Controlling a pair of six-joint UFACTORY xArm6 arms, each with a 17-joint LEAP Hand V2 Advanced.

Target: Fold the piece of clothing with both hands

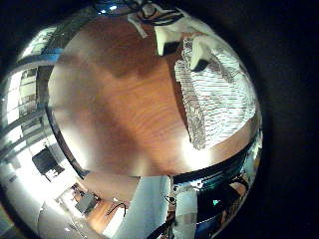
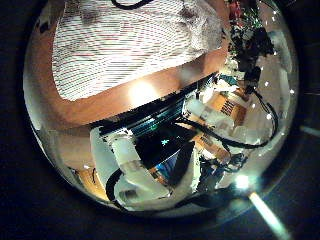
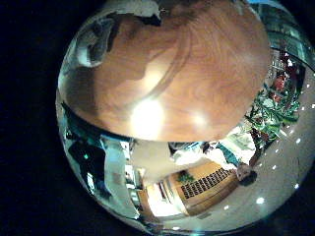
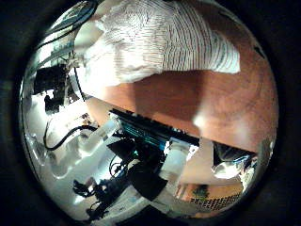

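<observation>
Checking fold setup | striped shirt lies rumpled on wooden table | left hand at shirt's edge, right hand just off it | fingers relaxed, holding nothing | you're likely staged to grasp.

Your left palm camera looks out over a bare wooden table, a striped garment lying bunched along the table's edge, a white robot hand resting on the cloth's far end, fingers unclear
</observation>
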